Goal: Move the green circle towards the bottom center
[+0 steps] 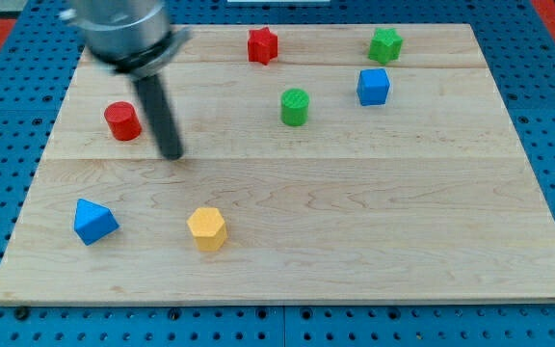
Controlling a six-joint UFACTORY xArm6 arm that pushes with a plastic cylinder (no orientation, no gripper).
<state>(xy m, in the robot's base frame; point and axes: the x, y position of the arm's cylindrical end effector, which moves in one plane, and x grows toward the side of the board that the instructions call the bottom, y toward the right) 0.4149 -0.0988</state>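
Our tip (171, 152), with no hand to open, sits near the surface's (355, 241) left edge; we must still circle above the green circle (295, 106).

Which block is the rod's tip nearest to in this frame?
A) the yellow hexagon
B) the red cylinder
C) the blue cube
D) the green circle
B: my tip stands just to the view's right of the red cylinder, apart from it, and well to the view's left of the green circle.
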